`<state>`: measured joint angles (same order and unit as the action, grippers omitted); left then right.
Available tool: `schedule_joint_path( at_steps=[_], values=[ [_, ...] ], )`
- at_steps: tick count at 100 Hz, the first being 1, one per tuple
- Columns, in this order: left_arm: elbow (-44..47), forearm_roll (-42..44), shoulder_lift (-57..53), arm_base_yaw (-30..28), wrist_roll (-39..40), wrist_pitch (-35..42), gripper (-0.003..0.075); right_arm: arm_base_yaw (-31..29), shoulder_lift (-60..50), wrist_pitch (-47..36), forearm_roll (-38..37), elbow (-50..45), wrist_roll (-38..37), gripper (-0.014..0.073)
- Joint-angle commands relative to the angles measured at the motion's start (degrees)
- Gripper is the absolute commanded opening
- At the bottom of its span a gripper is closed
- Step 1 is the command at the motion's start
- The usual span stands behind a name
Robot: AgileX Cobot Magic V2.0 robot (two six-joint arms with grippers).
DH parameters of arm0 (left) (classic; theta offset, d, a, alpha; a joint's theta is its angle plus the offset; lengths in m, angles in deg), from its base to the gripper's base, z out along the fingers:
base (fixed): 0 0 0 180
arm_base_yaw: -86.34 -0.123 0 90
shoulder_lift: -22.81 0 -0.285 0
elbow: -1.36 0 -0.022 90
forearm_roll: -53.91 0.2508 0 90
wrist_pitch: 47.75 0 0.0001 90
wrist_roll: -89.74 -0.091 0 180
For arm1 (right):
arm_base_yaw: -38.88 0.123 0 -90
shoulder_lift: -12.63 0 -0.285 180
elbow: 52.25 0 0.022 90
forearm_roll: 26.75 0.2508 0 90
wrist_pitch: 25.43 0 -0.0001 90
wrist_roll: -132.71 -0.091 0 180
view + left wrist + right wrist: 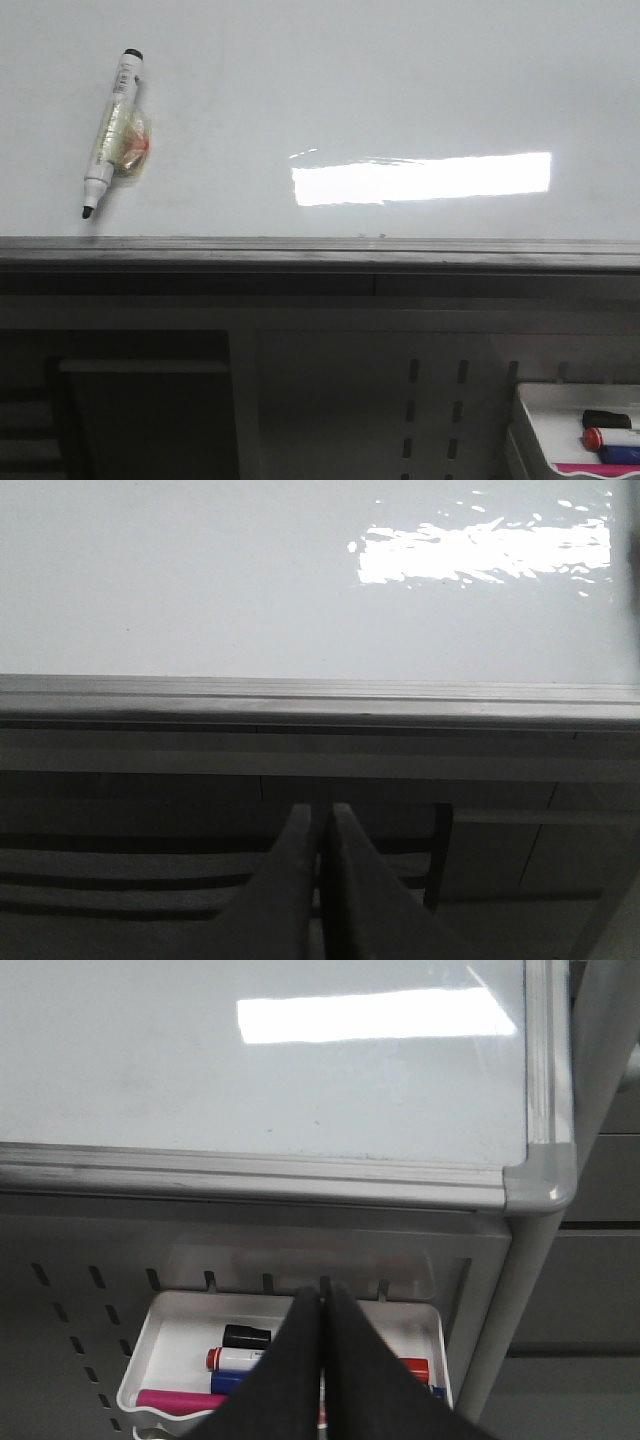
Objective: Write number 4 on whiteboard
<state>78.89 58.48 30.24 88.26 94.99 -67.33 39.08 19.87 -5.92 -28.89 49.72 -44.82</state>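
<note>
No number 4 is drawn yet on the whiteboard (330, 100); the black marker (112, 133) lies uncapped at upper left of the front view. Light, stiff, slick: I'd grip its taped mid-barrel. Both my jaws are together, empty.
</note>
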Motion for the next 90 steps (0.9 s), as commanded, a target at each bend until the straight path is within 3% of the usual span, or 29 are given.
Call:
schedule_joint_path(
  at_steps=[1,90],
  values=[
    [1.8,0.1,-1.4,-0.2,-0.1,3.0,-0.002,-0.2,-0.8,-0.9,0.0,-1.2,0.3,-0.0064],
    [1.8,0.1,-1.4,-0.2,-0.1,4.2,-0.002,-0.2,-0.8,-0.9,0.0,-1.2,0.3,-0.0064]
  ],
)
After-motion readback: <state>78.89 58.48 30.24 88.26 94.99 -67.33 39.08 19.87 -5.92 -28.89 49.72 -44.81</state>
